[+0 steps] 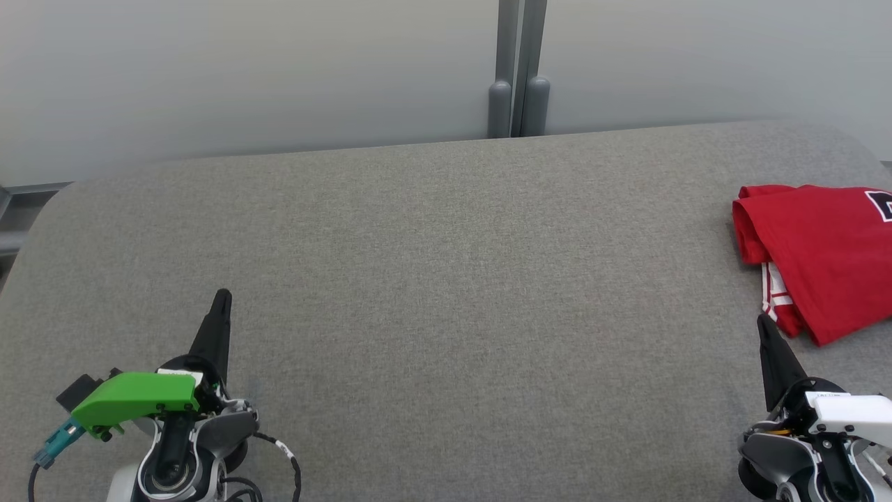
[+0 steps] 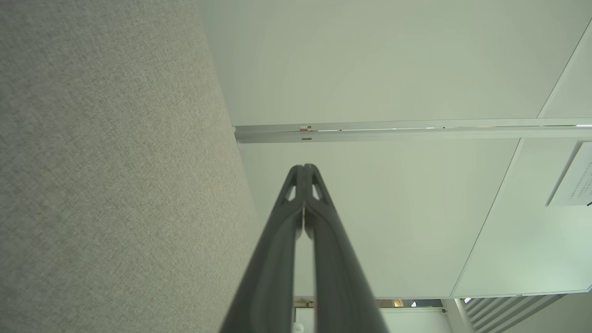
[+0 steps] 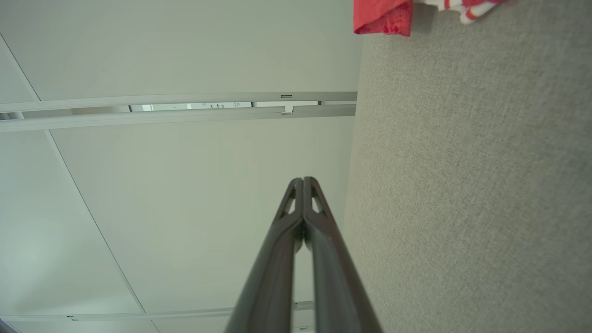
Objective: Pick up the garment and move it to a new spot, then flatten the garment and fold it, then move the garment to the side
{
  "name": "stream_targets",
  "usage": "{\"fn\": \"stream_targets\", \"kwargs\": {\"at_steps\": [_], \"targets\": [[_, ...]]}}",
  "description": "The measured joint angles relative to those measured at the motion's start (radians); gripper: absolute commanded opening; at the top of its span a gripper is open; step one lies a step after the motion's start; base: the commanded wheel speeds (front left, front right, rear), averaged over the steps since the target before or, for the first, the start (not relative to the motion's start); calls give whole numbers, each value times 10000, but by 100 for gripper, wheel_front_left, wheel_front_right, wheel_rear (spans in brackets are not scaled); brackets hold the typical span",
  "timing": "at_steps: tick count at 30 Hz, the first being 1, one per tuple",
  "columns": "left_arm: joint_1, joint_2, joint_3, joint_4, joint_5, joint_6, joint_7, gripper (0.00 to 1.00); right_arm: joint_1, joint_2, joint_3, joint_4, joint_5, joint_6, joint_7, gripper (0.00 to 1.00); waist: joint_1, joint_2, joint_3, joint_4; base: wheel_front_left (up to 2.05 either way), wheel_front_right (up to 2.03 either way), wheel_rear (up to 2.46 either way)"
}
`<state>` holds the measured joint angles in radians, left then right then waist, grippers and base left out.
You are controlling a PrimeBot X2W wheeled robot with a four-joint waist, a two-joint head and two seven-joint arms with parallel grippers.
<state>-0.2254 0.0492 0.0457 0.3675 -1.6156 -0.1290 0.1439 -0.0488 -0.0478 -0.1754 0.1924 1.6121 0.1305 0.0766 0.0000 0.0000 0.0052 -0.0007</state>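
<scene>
A red garment (image 1: pixel 819 254) with white striped trim lies folded at the right edge of the grey fabric table (image 1: pixel 446 293), partly cut off by the head view's border. A corner of the garment (image 3: pixel 384 16) shows at the top of the right wrist view. My right gripper (image 1: pixel 765 322) is shut and empty, its tip just short of the garment's near edge. At the lower left my left gripper (image 1: pixel 222 296) is also shut with nothing in it, far from the garment. In the wrist views the left gripper (image 2: pixel 304 167) and the right gripper (image 3: pixel 303 179) show their fingertips pressed together.
Pale wall panels (image 1: pixel 244 70) stand behind the table, joined by a grey post (image 1: pixel 517 70). The table's rounded far corners curve off at left and right. Bare grey fabric stretches between the two grippers.
</scene>
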Motion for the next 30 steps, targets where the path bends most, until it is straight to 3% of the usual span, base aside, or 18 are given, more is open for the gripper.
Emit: {"fn": "stream_targets", "kwargs": {"at_steps": [30], "targets": [[-1,0,0,0,0,0,0,0,-1,0,0,0,0,0,0,0,0,0,0,0,0,0,0]]}}
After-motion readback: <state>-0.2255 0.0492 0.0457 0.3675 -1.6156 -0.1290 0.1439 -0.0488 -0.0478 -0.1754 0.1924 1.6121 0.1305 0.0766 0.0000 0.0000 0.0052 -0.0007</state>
